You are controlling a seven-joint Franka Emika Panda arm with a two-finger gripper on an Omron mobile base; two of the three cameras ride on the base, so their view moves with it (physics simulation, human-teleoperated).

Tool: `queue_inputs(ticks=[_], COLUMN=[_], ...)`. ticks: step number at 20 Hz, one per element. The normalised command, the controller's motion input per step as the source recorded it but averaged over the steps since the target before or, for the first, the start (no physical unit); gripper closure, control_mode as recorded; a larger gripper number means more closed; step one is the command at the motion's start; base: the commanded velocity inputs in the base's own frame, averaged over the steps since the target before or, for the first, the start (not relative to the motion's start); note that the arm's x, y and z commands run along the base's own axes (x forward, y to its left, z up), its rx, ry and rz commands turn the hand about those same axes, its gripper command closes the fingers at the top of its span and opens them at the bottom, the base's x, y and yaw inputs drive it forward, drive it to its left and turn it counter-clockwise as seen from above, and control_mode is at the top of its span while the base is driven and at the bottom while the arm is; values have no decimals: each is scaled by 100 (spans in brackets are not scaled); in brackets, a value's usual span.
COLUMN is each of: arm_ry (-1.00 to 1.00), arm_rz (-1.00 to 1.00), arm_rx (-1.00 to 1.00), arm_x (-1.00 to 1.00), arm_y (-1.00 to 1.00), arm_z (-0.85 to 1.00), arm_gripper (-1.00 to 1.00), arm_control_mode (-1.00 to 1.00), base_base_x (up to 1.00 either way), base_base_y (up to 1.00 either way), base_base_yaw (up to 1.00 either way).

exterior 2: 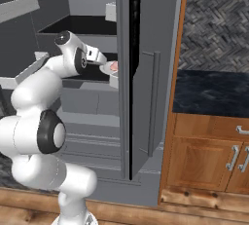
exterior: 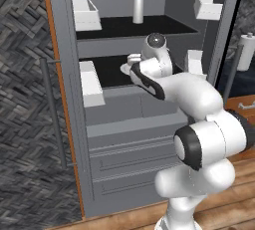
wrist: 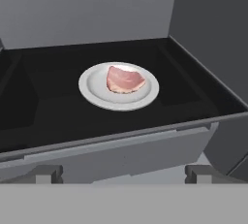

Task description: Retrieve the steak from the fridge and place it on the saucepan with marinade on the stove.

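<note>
The fridge (exterior: 124, 139) stands open before me. On its lower black shelf (wrist: 58, 111) a round white plate (wrist: 97, 94) carries the steak (wrist: 125, 79), a small pink-red slab with a pale edge. The right base view shows the steak (exterior 2: 114, 66) just past my hand. My gripper (wrist: 123, 174) is open and holds nothing. It hovers at the shelf's front lip, short of the plate, with its fingertips (wrist: 48, 173) wide apart. My gripper (exterior 2: 100, 58) points into the fridge at shelf height. The saucepan and the stove are out of view.
A white bottle (exterior: 138, 7) stands on the upper shelf. White door bins (exterior: 85, 14) (exterior: 91, 82) (exterior: 208, 6) flank the opening. The right fridge door (exterior 2: 125, 73) stands edge-on close beside my hand. Wooden cabinets (exterior 2: 209, 156) under a dark counter (exterior 2: 214, 92) lie to the right.
</note>
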Motion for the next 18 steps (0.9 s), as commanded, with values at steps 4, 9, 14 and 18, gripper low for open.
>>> queue_inputs(ticks=[4,9,14,18], arm_ry=[9,5,0,0], arm_rz=[0,0,0,-3], arm_rx=[0,0,0,0], arm_x=[41,27,25,32], arm_y=[-15,-9,0,0], arm_z=[-35,-32,-3,-1], arm_gripper=[-100,-100,-100,-100], arm_control_mode=[-100,-100,-100,-100], base_base_x=[0,0,0,0], base_base_y=[0,0,0,0], base_base_yaw=[0,0,0,0])
